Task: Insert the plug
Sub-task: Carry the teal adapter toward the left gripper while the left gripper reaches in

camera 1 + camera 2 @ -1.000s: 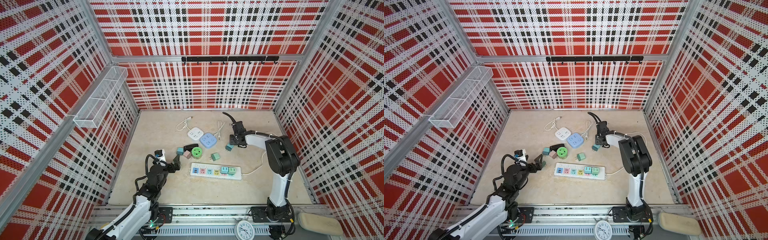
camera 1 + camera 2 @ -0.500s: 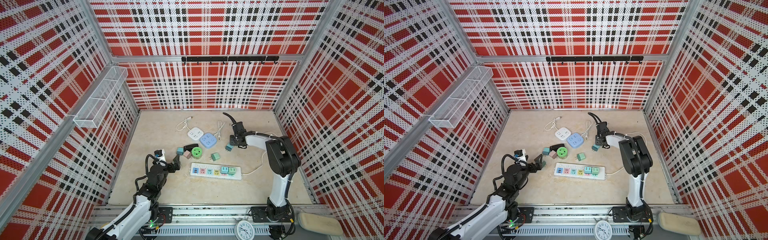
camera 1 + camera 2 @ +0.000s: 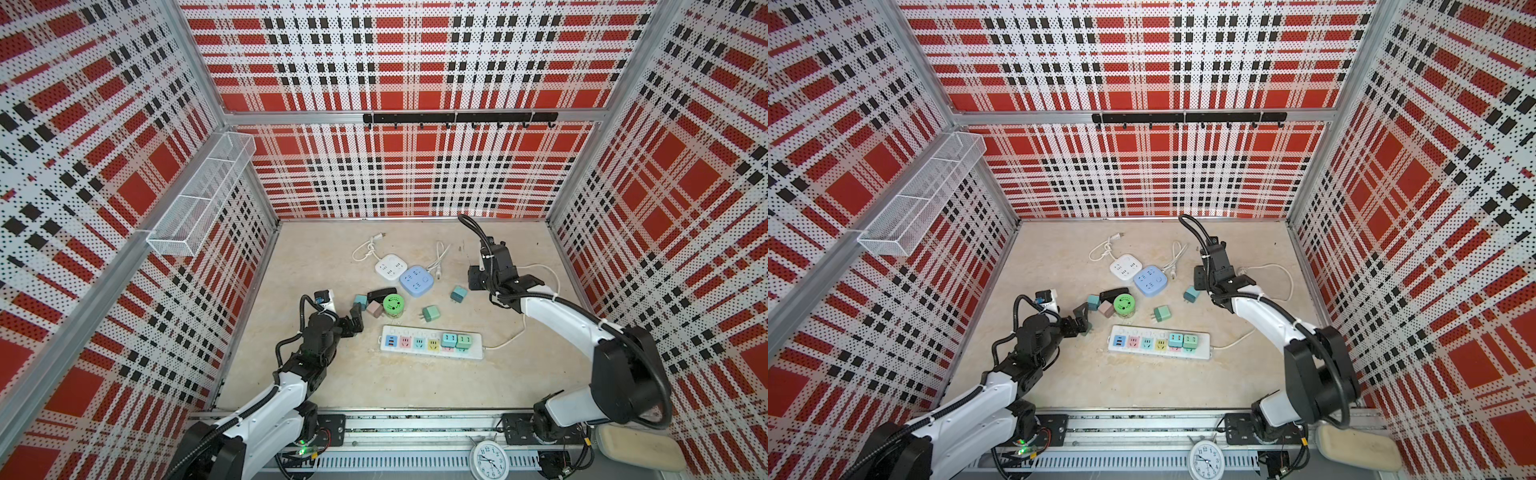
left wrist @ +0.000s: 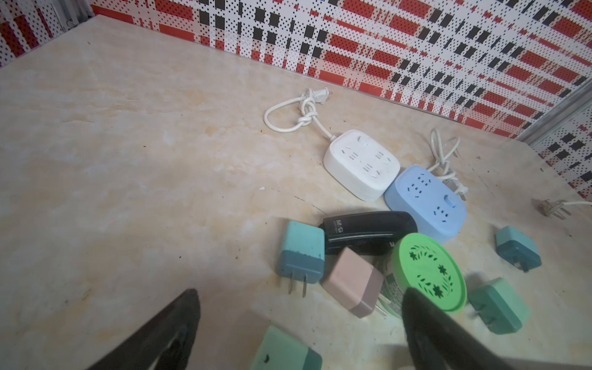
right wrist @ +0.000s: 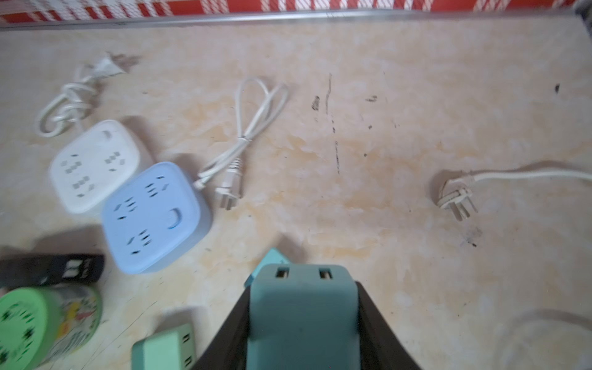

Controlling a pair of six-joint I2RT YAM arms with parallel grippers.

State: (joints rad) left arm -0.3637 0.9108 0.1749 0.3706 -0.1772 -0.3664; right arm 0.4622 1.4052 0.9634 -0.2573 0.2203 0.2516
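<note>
I judge this to be the pickup step: a plug is gripped but not yet carried over. The next move calls for getting its prongs pointing down and bringing it toward 7 o'clock to the power strip (image 3: pixel 432 343). The strip lies nearest me. Two plugs fill its 3 o'clock end, and the sockets toward 9 o'clock are free.

At 9 o'clock of the strip, my left gripper (image 4: pixel 300 293) hangs with its jaws spread wide, grasping nothing. A mint plug (image 4: pixel 285 349) lies on the table (image 4: pixel 128 192) between them, seemingly untouched.

Farthest out, at 1 o'clock of the strip, my right gripper (image 5: pixel 302 285) is clamped on the teal plug (image 5: pixel 302 320), with both fingers (image 5: pixel 230 320) pressed against its sides. Its prongs are hidden from me. The wrist view is blurred, but the plug has left the table.
</note>
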